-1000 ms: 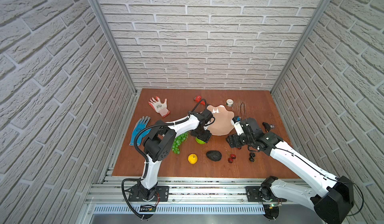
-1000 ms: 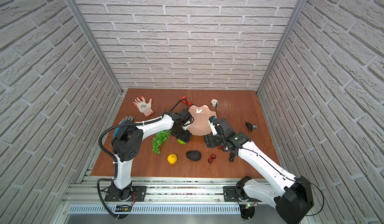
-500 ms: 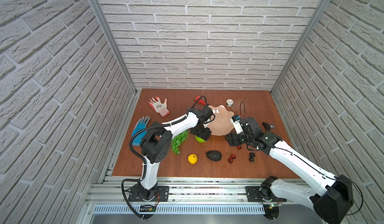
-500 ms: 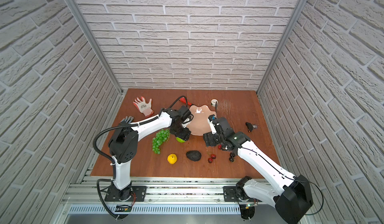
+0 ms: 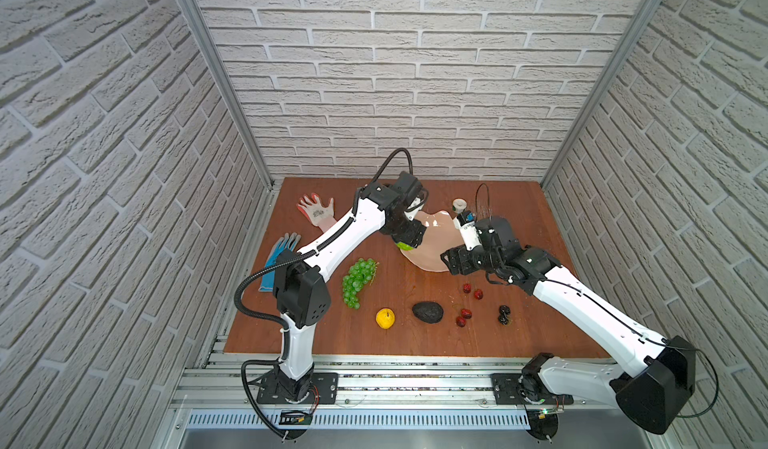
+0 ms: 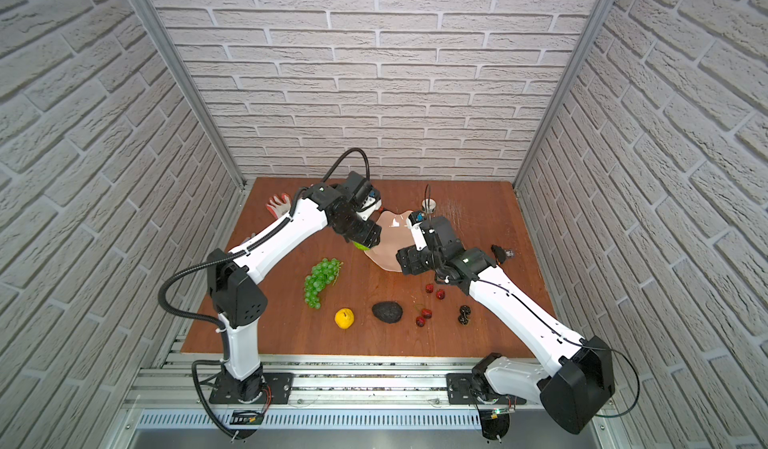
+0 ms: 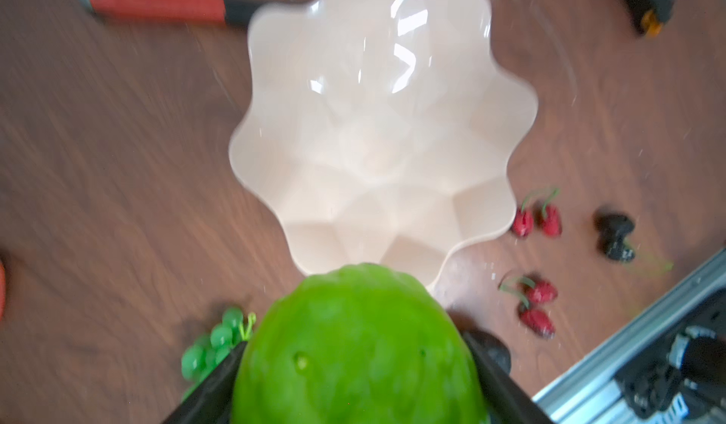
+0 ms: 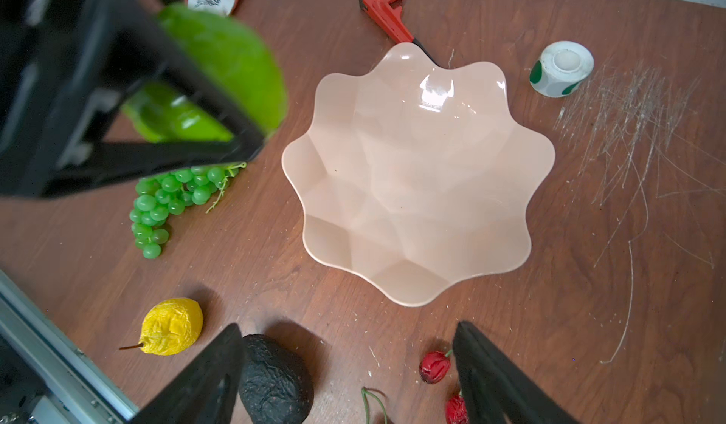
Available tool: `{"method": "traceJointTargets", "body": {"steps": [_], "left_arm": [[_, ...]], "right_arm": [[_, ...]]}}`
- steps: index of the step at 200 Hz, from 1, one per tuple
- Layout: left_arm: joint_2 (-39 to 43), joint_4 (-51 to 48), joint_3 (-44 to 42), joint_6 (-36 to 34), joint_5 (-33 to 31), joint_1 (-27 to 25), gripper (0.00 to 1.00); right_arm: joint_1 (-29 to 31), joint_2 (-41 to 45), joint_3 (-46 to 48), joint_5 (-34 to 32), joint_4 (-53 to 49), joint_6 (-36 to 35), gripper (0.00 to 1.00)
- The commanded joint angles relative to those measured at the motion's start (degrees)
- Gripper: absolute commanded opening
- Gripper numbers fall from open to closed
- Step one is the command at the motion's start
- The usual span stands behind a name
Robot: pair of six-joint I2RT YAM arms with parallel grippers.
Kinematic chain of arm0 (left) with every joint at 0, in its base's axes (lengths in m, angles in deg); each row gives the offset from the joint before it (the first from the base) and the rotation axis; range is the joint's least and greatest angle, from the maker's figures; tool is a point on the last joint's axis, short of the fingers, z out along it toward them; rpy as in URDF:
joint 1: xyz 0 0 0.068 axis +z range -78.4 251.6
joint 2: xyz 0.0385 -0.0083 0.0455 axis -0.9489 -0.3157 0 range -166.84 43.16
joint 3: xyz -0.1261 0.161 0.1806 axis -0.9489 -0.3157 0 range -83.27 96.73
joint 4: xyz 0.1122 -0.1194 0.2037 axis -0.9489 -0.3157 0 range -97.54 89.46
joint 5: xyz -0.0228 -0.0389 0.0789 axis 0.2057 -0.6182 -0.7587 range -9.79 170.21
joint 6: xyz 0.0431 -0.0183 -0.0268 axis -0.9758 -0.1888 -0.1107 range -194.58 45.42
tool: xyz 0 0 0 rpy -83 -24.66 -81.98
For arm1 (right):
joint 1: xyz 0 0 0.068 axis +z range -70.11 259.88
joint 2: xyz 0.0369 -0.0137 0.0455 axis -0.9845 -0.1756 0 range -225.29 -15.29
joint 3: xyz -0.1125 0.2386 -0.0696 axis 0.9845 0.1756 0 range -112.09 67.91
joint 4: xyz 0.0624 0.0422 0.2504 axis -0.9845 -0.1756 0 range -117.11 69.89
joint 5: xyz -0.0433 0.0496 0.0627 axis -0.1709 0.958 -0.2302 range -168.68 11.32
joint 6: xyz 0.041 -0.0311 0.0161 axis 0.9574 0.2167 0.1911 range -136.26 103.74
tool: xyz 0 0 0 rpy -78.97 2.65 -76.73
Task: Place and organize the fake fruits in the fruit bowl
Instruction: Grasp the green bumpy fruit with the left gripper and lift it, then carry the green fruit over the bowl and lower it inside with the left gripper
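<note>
The wooden table (image 5: 524, 205) carries the empty pink bowl (image 8: 416, 174) toward its back. The left gripper (image 5: 409, 239) pinches the bumpy green ball (image 7: 353, 343), held off the table at the bowl's edge. The right gripper (image 8: 347, 329) hangs spread and empty by the near rim. This looks like the carry step. Next the ball needs centring over the bowl, lowering and letting go. Grapes (image 5: 357, 276), avocado (image 5: 428, 312), pear (image 5: 385, 318) and cherries (image 5: 466, 313) lie on the table.
</note>
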Motion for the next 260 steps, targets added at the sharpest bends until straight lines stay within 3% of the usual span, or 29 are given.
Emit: {"method": "traceJointTargets", "body": {"steps": [1,57,260], "left_arm": [[-7.7,-2.3,7.7,-0.9,-0.7,0.3,0.6],[-20.3,-2.3,23.3,-0.2,0.1,0.2,0.6],[-31.3,8.1,23.4,-0.9,-6.9,-1.5,0.61]], "right_arm": [[-2.1,0.1,-1.5,3.3,-3.0,-0.9,0.86],[-5.6,5.4,0.4,4.5,-5.9,-0.9,0.86],[-6.2,3.4,6.8,4.1,-3.5,-1.7,0.82]]}}
